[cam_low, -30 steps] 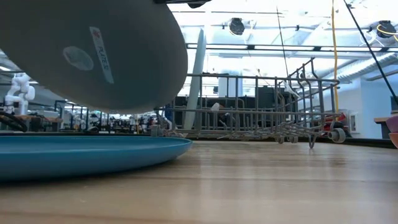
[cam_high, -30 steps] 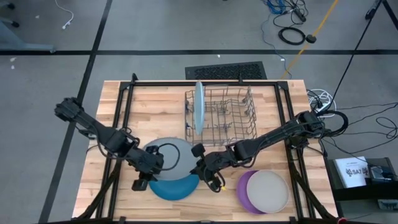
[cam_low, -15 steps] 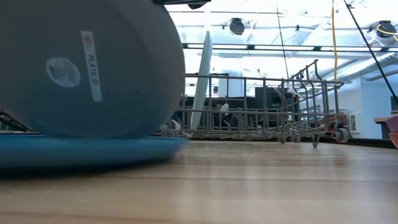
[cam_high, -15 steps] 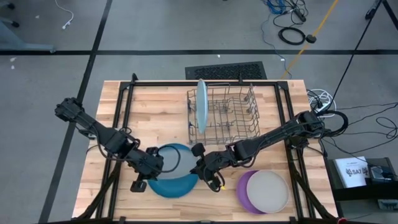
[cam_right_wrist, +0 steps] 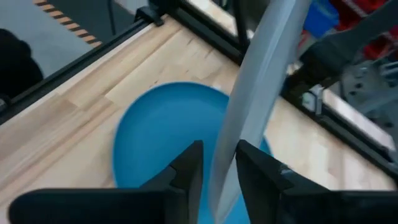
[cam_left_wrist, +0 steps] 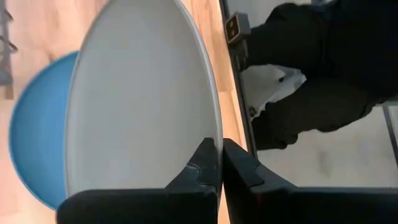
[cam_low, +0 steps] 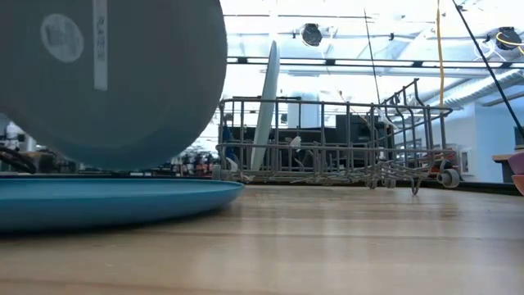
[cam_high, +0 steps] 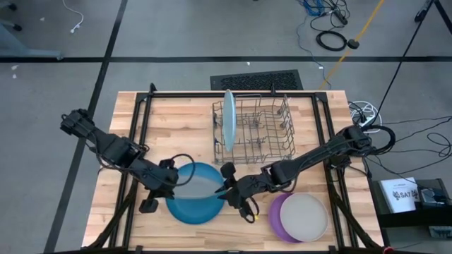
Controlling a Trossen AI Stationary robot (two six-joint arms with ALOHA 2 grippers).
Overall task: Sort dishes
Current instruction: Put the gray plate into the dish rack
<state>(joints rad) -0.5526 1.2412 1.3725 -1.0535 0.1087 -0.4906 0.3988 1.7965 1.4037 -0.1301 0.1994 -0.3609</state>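
Note:
A grey plate (cam_left_wrist: 137, 93) stands on edge above a darker blue plate (cam_high: 191, 208) that lies flat on the table near its front edge. My left gripper (cam_left_wrist: 219, 158) is shut on the grey plate's left rim. My right gripper (cam_right_wrist: 217, 165) is open at the plate's opposite rim (cam_right_wrist: 249, 93), one finger on each side of it. In the low view the grey plate (cam_low: 106, 82) shows its underside with a sticker and hangs clear of the blue plate (cam_low: 106, 201). My left gripper pinches the grey plate's rim (cam_left_wrist: 214, 134) between its two fingers, one on each face. The fingers come from the table's left, slanting down. The plate stands on edge, lifted clear of the blue plate. My right gripper straddles the opposite rim; whether a finger (cam_right_wrist: 252, 168) touches it, I cannot tell.
A grey wire dish rack (cam_high: 258, 130) stands at the middle back with a light blue plate (cam_high: 228, 127) upright in its left end. A purple plate (cam_high: 279, 219) with a beige plate (cam_high: 305, 215) on it lies at the front right.
The grey plate, which lay slanted over the blue plate, has tipped up onto its edge and then risen clear of the blue plate. My left gripper has gone up with it. My right gripper has shifted slightly toward the table's near edge.

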